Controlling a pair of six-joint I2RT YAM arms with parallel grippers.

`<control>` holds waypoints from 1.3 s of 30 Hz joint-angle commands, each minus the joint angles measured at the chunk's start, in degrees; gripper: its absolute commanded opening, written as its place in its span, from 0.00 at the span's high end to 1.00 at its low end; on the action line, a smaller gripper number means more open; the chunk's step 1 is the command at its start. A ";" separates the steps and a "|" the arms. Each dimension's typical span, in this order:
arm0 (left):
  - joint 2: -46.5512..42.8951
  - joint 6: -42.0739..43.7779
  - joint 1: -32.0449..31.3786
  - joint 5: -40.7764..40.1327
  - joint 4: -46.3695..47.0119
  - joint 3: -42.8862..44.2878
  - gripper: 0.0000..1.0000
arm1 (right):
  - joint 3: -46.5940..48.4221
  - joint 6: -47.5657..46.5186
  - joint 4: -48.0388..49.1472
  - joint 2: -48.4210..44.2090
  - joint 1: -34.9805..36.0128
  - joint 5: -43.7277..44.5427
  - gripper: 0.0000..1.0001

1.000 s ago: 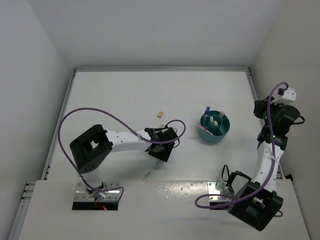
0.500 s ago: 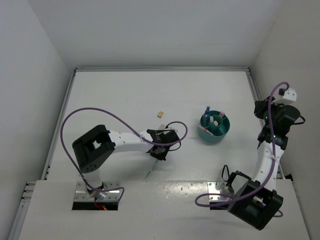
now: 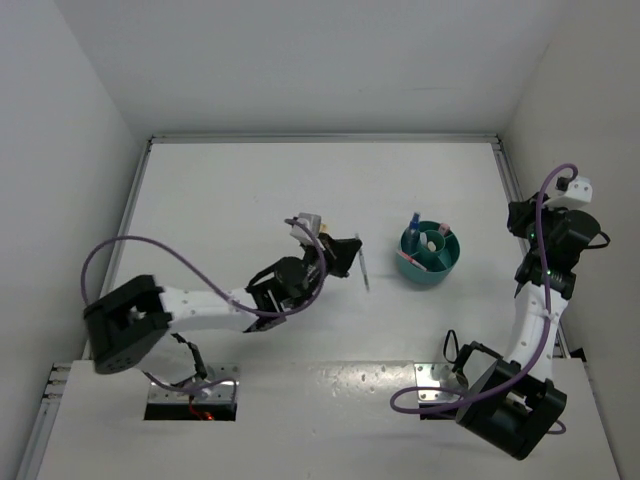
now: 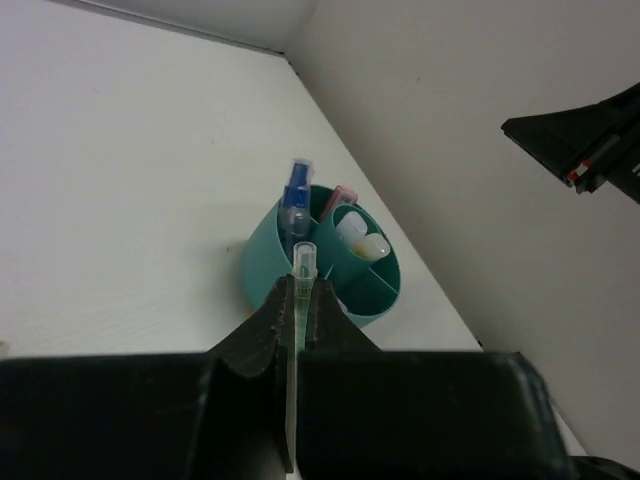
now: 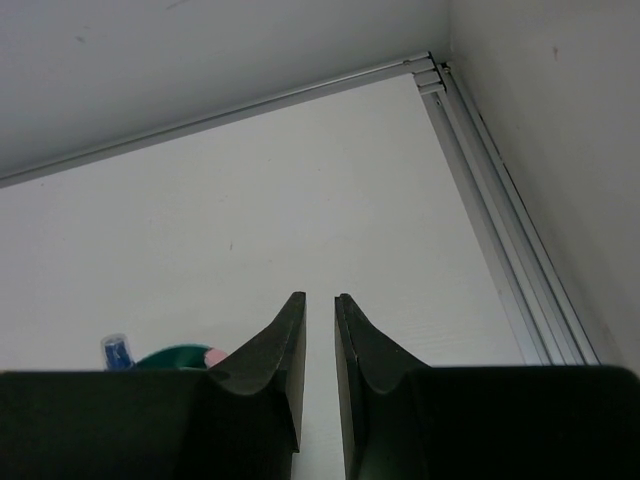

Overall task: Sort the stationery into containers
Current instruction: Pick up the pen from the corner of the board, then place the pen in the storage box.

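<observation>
The thin green pen [image 4: 297, 340] is being held clear of the bench [image 3: 230, 200], its long axis running near to far in the overhead view, clamped in the tightly closed left end effector [image 4: 299, 286]. The teal cup [image 3: 418, 272] is standing just right of it, dead ahead in the wrist view. The right end effector [image 5: 320, 300] is hovering farther right, its jaws nearly together, gripping nothing

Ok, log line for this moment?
left gripper: shut on green pen, pointed at cup | right gripper: slightly open, empty | cup: blue pen inside
</observation>
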 commanded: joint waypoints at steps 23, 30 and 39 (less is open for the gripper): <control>33.40 6.79 -2.23 7.15 36.01 28.43 1.00 | -0.85 0.07 3.21 0.45 -0.34 -0.98 0.81; 37.44 9.95 -2.23 5.57 33.12 32.04 1.00 | -0.85 0.07 3.21 -0.08 -0.87 -0.98 0.81; 40.26 12.41 -2.23 2.75 31.09 32.57 1.00 | -1.38 0.60 3.74 -0.69 -1.40 -0.98 0.81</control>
